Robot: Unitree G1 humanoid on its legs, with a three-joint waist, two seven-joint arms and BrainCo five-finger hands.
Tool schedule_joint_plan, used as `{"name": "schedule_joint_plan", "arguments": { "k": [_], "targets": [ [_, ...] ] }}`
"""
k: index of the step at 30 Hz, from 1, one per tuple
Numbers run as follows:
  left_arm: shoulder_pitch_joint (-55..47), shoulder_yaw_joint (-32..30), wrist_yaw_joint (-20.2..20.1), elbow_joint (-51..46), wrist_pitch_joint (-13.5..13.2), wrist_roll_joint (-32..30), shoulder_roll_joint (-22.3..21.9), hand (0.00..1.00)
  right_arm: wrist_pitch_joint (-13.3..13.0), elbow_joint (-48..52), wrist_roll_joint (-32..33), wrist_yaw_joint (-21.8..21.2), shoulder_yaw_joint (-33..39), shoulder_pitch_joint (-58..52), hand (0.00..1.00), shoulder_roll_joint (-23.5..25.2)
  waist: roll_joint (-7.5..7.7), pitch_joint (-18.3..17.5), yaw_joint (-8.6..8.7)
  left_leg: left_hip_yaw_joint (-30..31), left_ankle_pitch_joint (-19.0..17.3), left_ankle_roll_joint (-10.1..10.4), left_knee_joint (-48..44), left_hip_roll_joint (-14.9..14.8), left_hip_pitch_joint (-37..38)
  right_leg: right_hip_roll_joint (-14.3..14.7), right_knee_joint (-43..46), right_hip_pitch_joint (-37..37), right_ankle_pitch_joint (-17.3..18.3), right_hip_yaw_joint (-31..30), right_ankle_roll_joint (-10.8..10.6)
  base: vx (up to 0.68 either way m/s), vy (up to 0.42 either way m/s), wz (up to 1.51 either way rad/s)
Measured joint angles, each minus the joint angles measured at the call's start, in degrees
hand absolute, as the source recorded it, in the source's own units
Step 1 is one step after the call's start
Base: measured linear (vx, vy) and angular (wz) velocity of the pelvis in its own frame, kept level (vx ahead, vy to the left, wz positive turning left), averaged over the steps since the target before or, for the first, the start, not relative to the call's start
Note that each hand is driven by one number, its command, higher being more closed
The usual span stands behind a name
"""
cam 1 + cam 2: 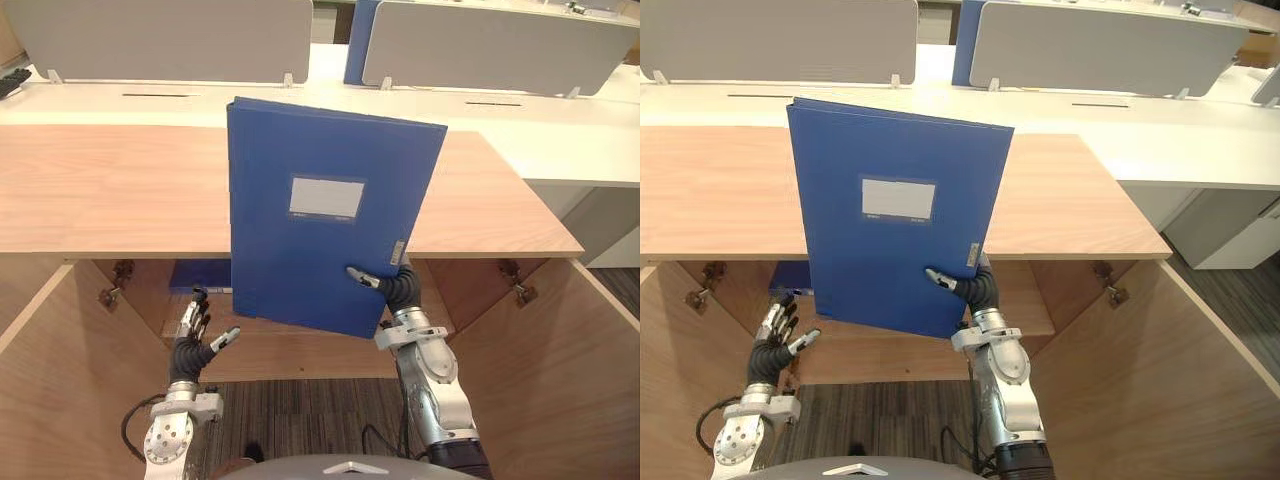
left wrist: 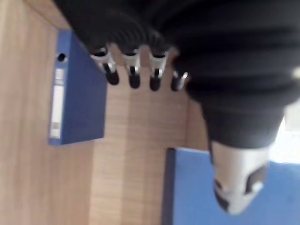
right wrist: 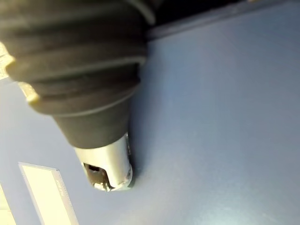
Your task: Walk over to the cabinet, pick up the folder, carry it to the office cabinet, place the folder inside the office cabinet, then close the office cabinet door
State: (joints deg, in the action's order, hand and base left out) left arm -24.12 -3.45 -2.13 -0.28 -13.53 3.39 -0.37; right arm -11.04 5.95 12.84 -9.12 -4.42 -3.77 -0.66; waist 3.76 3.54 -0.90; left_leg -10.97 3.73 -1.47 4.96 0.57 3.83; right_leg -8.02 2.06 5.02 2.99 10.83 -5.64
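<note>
A large blue folder with a white label stands upright in front of the wooden office cabinet, its lower edge well above the open cabinet's inner shelf. My right hand is shut on its lower right corner, the thumb pressed on the blue cover and the fingers hidden behind. To the lower left my left hand hovers open before the cabinet opening, fingers straight, holding nothing.
A second blue folder lies on the shelf inside, at the left. Both cabinet doors swing out towards me, the left door and the right door. White desks with grey screens stand behind. Dark carpet lies below.
</note>
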Motion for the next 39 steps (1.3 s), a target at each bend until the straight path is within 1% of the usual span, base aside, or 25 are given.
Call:
{"name": "schedule_joint_plan", "arguments": {
  "k": [1,2,3,4,5,6,7,8,9,10,12,15,17,19,21,23,26,27,29,32,36,39],
  "targets": [
    [0.29,-0.03,0.54,1.33,-0.02,-0.53,0.28,0.00,-0.08,0.02,-0.74,0.37,-0.10,-0.01,1.00,-0.14,-0.22,0.52,0.00,-0.02,-0.14,0.21,-0.31,-0.03,-0.34,-0.04,0.77,-0.61,0.01,-0.04,0.03,0.00,0.000,0.00],
    [1.16,-0.23,0.78,2.90,-0.01,-1.23,0.64,0.00,-0.27,0.18,-1.80,0.90,-0.65,0.10,1.00,-0.29,0.05,0.95,0.01,0.05,-0.20,0.22,-1.15,-0.12,-1.51,-0.14,2.15,-1.94,-0.07,-0.05,0.00,-0.04,0.018,0.05],
    [3.30,-0.41,1.40,4.89,0.04,-1.75,1.49,0.00,-0.63,0.40,-3.01,2.17,-1.33,0.91,1.00,-0.83,0.20,3.01,0.00,0.15,-1.83,-0.11,-6.25,-0.51,-4.99,-0.52,4.50,-4.10,0.17,-0.16,0.37,-0.07,0.017,0.03],
    [4.45,-0.50,1.86,5.74,0.06,-2.09,1.88,0.00,-0.78,0.41,-3.92,2.40,-1.69,1.74,1.00,-1.16,0.06,4.38,0.01,0.09,-3.09,-0.06,-9.45,-1.00,-7.05,-0.50,5.66,-5.32,0.26,-0.50,0.51,-0.12,0.010,-0.03],
    [6.66,-0.80,2.37,7.09,0.14,-2.50,2.32,0.00,-0.91,0.42,-5.03,2.68,-2.48,3.71,1.00,-2.27,-0.68,6.90,0.11,0.02,-5.68,-0.28,-16.00,-2.14,-11.40,-0.21,8.07,-7.66,0.51,-0.87,0.68,-0.17,0.013,-0.13],
    [8.55,-0.87,3.13,8.45,0.36,-2.59,2.51,0.00,-1.12,0.42,-6.81,3.58,-4.38,5.19,1.00,-3.62,-1.62,7.97,0.28,-0.08,-7.73,-0.31,-21.20,-3.38,-15.81,0.11,10.87,-11.15,1.22,-1.17,0.65,-0.19,0.019,-0.17],
    [9.32,-0.87,3.31,8.83,0.53,-2.59,2.59,0.00,-1.14,0.42,-7.74,4.15,-5.05,6.07,1.00,-4.29,-1.98,8.92,0.39,-0.20,-8.80,-0.15,-23.39,-3.94,-17.42,0.17,12.70,-12.77,1.77,-1.49,0.71,-0.21,0.048,-0.19],
    [10.77,-0.83,3.79,9.54,0.59,-2.67,2.90,0.00,-1.23,0.43,-9.42,4.75,-6.76,7.52,1.00,-5.07,-2.46,10.74,0.37,-0.45,-10.37,-0.11,-27.02,-4.61,-19.92,0.10,16.58,-15.73,3.34,-2.51,0.71,-0.29,0.082,-0.22],
    [11.83,-0.31,4.66,10.40,0.74,-3.38,3.54,0.00,-1.29,0.51,-11.38,5.46,-8.33,8.14,1.00,-5.67,-2.64,10.98,0.38,-0.98,-12.11,-0.17,-30.64,-5.32,-23.02,-0.22,21.00,-19.68,5.44,-3.19,0.83,-0.27,0.088,-0.24],
    [12.04,0.05,5.11,10.43,0.77,-3.76,3.90,0.00,-1.28,0.86,-12.59,5.95,-9.29,8.30,1.00,-5.95,-2.64,11.24,0.27,-1.44,-12.89,-0.06,-32.08,-5.64,-24.12,-0.35,22.75,-21.26,6.19,-3.69,0.77,-0.24,0.070,-0.25],
    [12.67,1.28,6.25,10.53,0.83,-4.37,4.41,0.00,-1.59,3.67,-15.97,7.10,-12.00,8.45,1.00,-7.30,-3.54,12.44,0.27,-1.90,-14.47,-0.14,-36.53,-6.24,-28.23,-0.88,27.98,-26.28,8.05,-4.67,0.50,-0.12,0.036,-0.18],
    [13.37,1.52,7.96,10.56,0.90,-4.86,4.47,0.00,-1.79,5.84,-18.38,8.65,-13.81,9.60,1.00,-8.33,-3.93,13.27,0.05,-3.40,-15.98,-0.29,-40.86,-7.35,-32.74,-1.07,33.05,-31.98,9.39,-6.48,0.63,-0.08,0.024,-0.27],
    [13.94,1.83,9.01,10.60,0.96,-4.92,4.56,0.00,-1.85,7.49,-20.72,9.76,-15.16,10.48,1.00,-9.23,-4.53,13.88,-0.06,-4.01,-17.34,-0.34,-44.80,-8.65,-36.77,-0.96,36.89,-36.54,10.27,-7.28,0.89,-0.06,0.016,-0.28],
    [14.92,2.27,9.78,10.62,0.99,-5.96,4.62,0.00,-1.85,7.85,-22.71,11.03,-15.83,11.56,1.00,-9.59,-4.67,14.26,-0.30,-4.96,-18.73,-0.36,-48.45,-9.87,-40.07,-0.88,40.87,-40.92,11.34,-8.30,1.19,-0.05,-0.005,-0.25],
    [16.93,2.55,10.34,10.63,0.98,-6.41,4.50,0.00,-1.85,7.88,-24.45,11.89,-16.22,13.34,1.00,-9.85,-5.31,15.26,-0.42,-5.61,-20.24,-0.64,-52.22,-11.27,-43.33,-0.67,44.63,-44.91,12.53,-9.01,1.39,-0.05,-0.005,-0.26],
    [17.96,2.50,10.77,10.68,0.98,-6.45,4.48,0.00,-1.85,7.89,-24.74,12.59,-17.06,14.60,1.00,-10.66,-5.34,15.45,-0.59,-6.27,-20.83,-0.64,-53.69,-11.89,-45.61,-0.63,46.28,-47.92,12.79,-9.63,1.43,-0.04,0.007,-0.23],
    [19.46,2.51,11.84,10.71,1.00,-6.49,4.03,0.00,-2.23,8.18,-26.81,13.46,-17.50,16.70,1.00,-12.45,-6.21,16.33,-0.54,-6.41,-21.46,-0.71,-56.34,-12.74,-49.32,-0.57,48.97,-51.98,13.35,-9.88,1.51,-0.02,0.001,-0.07],
    [19.96,2.45,11.96,10.72,1.00,-6.48,3.84,0.00,-2.43,8.78,-26.93,13.53,-17.83,17.36,1.00,-13.31,-6.36,16.59,-0.85,-6.39,-21.70,-0.69,-57.18,-13.08,-50.48,-0.57,49.86,-53.21,13.48,-9.91,1.34,0.00,0.000,0.00],
    [20.63,2.39,12.09,10.73,1.00,-6.47,3.79,0.00,-3.01,9.01,-27.56,13.54,-17.82,18.63,1.00,-14.00,-6.42,17.07,-1.02,-6.20,-21.88,-0.90,-57.93,-13.27,-51.90,-0.58,50.86,-54.64,13.90,-9.90,1.46,0.01,-0.018,0.02],
    [21.46,2.34,12.45,10.81,1.01,-6.42,3.74,0.00,-3.88,9.00,-29.42,14.82,-17.61,19.74,1.00,-14.83,-6.44,17.14,-1.42,-6.08,-21.94,-1.00,-58.39,-13.27,-54.17,-0.69,51.75,-57.01,14.13,-9.90,1.55,0.01,-0.033,0.03],
    [22.98,1.92,13.47,10.86,1.01,-6.32,3.66,0.00,-3.58,8.07,-31.05,15.64,-16.18,19.99,1.00,-15.88,-6.54,17.24,-2.19,-5.26,-22.00,-1.24,-59.69,-13.34,-56.81,-0.84,53.07,-59.15,14.62,-9.50,1.66,0.00,-0.040,0.06],
    [24.60,1.26,13.98,10.82,1.02,-5.91,3.73,0.00,-2.12,5.07,-29.92,16.44,-12.21,20.55,1.00,-15.29,-6.61,18.79,-2.44,-4.52,-22.08,-1.07,-59.98,-13.28,-57.91,-1.05,53.57,-59.62,14.82,-8.59,1.88,-0.02,-0.066,0.11]
  ]
}}
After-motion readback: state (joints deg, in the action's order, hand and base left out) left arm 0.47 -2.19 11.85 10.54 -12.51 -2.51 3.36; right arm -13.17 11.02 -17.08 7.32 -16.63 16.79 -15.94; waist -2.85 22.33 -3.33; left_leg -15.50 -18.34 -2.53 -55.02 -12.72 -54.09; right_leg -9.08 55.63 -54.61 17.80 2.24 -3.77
